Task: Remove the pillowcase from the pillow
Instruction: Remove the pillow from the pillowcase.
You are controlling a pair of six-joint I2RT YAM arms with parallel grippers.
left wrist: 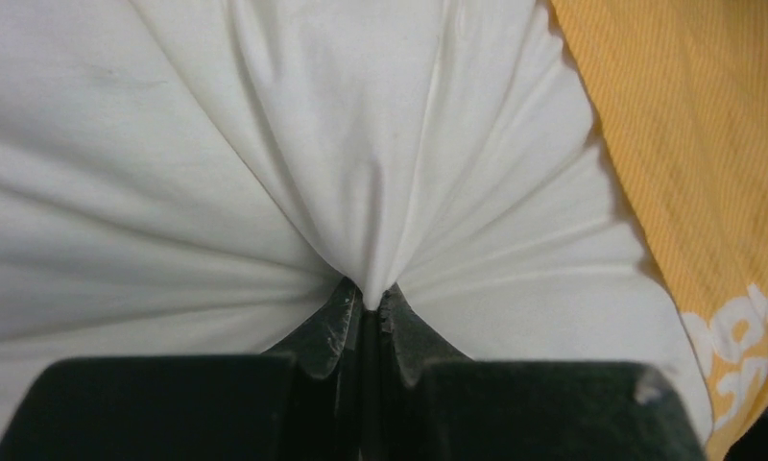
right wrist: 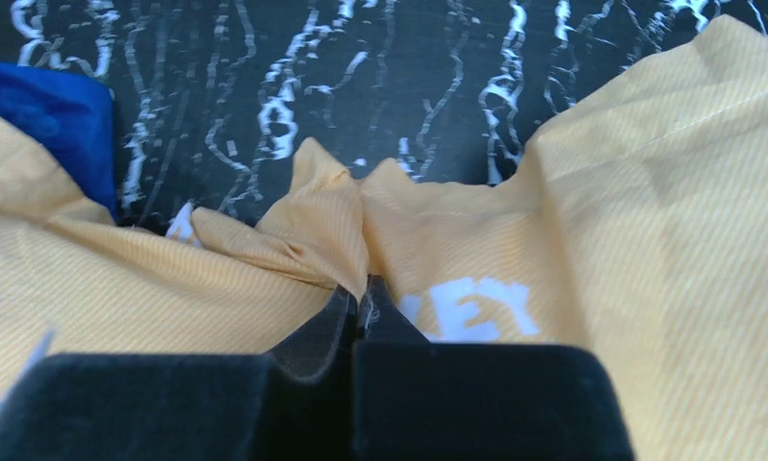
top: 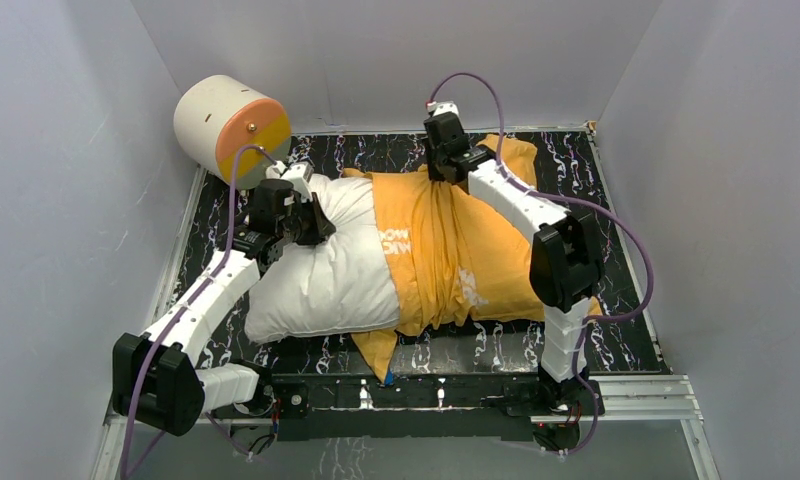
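Stripping underway: jaws of the left arm (top: 211, 290) are clamping the white pillow (top: 316, 270), jaws of the right arm (top: 516, 200) are clamping the orange pillowcase (top: 446, 250), upper centre; the next move likely calls for pulling it rightward.

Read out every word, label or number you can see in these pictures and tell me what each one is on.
"KEY": white letters on the orange-yellow fabric pillowcase, right wrist view; the word's start is hidden.
White lettering on it in the top view: too blurred to read.
White letters at the left wrist view's edge: cut off, unreadable.
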